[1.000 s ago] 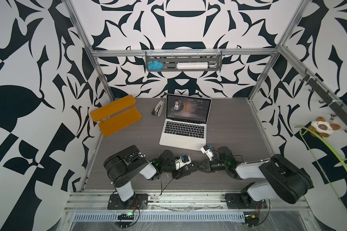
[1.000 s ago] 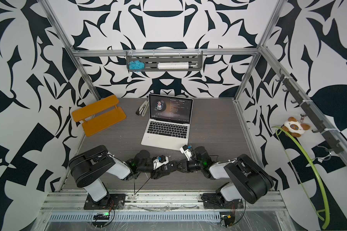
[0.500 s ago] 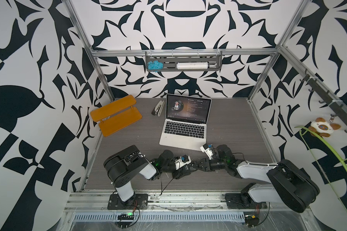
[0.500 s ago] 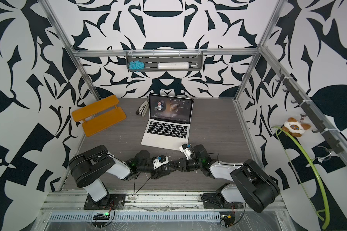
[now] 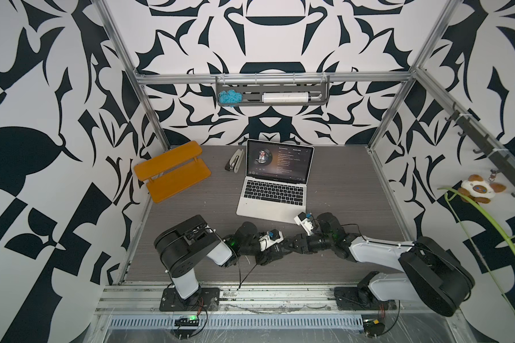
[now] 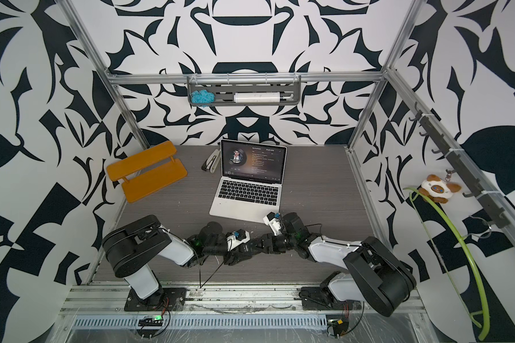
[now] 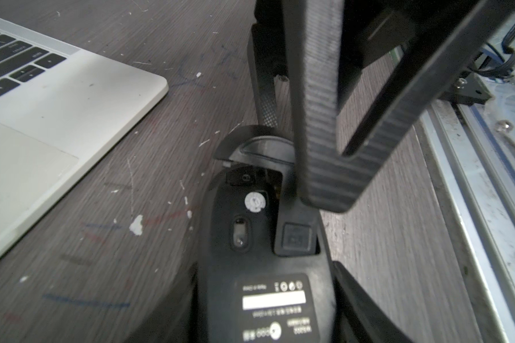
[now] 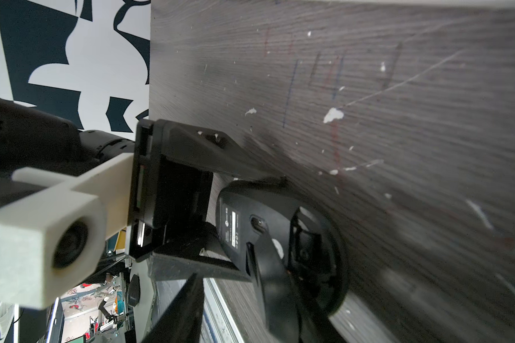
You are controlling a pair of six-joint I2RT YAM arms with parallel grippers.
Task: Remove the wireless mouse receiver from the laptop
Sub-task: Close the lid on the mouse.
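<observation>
The silver laptop (image 5: pixel 272 205) (image 6: pixel 244 205) stands open mid-table; its front corner shows in the left wrist view (image 7: pixel 57 104). In front of it my left gripper (image 5: pixel 280 252) (image 7: pixel 265 297) is shut on a black mouse (image 7: pixel 217 237) (image 8: pixel 241 213), turned underside up with its compartment open. A tiny black piece (image 7: pixel 241 178) in that compartment looks like the wireless mouse receiver. My right gripper (image 5: pixel 292 242) (image 7: pixel 296 163) (image 8: pixel 222 259) faces the left one, open. One of its fingers hangs over the compartment, the other past the mouse's end, and nothing sits between them.
An orange rack (image 5: pixel 173 172) and a stapler (image 5: pixel 234 160) lie at the back left. A grey shelf (image 5: pixel 272 102) with blue yarn and a white tube hangs on the rear wall. A plush toy (image 5: pixel 477 190) hangs at the right. A metal rail (image 5: pixel 250 294) borders the table's front.
My right gripper's jaws have spread wider over the mouse, and the right arm's elbow has swung lower and to the right. The left arm and mouse have not moved.
</observation>
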